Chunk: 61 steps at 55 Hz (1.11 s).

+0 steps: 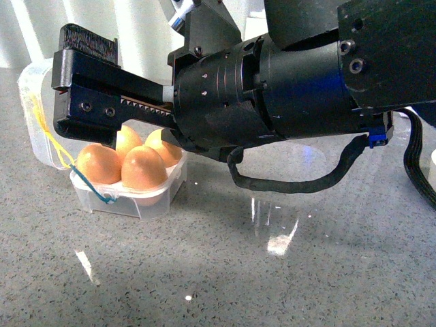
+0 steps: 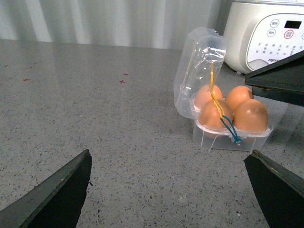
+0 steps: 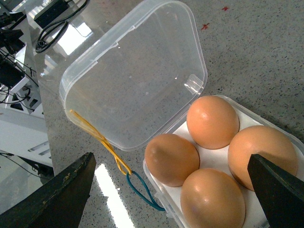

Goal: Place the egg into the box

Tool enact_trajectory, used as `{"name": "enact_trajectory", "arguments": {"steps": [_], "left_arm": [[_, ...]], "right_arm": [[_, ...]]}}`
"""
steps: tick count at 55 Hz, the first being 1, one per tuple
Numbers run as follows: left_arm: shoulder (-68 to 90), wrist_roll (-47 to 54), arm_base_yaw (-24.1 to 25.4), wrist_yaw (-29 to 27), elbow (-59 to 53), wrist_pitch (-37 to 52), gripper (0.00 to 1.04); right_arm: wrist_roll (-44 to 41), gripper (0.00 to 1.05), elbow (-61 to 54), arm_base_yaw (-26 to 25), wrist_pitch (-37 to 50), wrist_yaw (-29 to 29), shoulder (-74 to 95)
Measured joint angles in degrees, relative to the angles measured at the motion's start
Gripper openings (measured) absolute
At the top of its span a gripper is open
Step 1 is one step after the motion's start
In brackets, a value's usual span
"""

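The clear plastic box [image 1: 129, 201] stands on the grey counter with its hinged lid [image 3: 137, 71] open. Several orange-brown eggs [image 3: 212, 121] fill its white tray; they look alike, so I cannot tell which is the task's egg. A yellow band [image 3: 95, 135] and a blue band [image 3: 142, 190] hang at its front. My right gripper [image 1: 85, 78] is open and empty just above the box, with its fingers [image 3: 278, 190] spread either side of the eggs. My left gripper [image 2: 168, 190] is open and empty, low over the counter, a short way from the box [image 2: 232, 135].
A white rice cooker [image 2: 266, 33] stands behind the box. The counter [image 1: 272, 272] is grey speckled stone. Cables and equipment [image 3: 52, 19] lie beyond the counter's edge. The right arm's black cable [image 1: 293, 184] loops just above the counter.
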Motion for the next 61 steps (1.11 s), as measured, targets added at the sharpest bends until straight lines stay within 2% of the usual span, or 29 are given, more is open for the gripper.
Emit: {"name": "enact_trajectory", "arguments": {"steps": [22,33,37,45,50,61], "left_arm": [[0.0,0.0,0.0,0.0,0.0,0.0,0.98],[0.0,0.0,0.0,0.0,0.0,0.0,0.98],[0.0,0.0,0.0,0.0,0.0,0.0,0.98],[0.0,0.0,0.0,0.0,0.0,0.0,0.98],[0.0,0.0,0.0,0.0,0.0,0.0,0.98],[0.0,0.0,0.0,0.0,0.0,0.0,0.98]], "right_arm": [[-1.64,0.98,-2.54,-1.18,0.04,2.03,-3.41],[-5.62,0.98,-6.25,-2.58,-0.22,7.93,-8.17],[-10.4,0.98,-9.2,-4.63,0.07,13.97,-11.8],[-17.14,0.98,-14.08,-9.7,0.92,20.74,-18.03],[-23.52,0.98,-17.7,-15.08,2.54,26.23,-24.65],[-37.38,0.98,-24.28,-24.5,8.74,32.7,-36.3]]}}
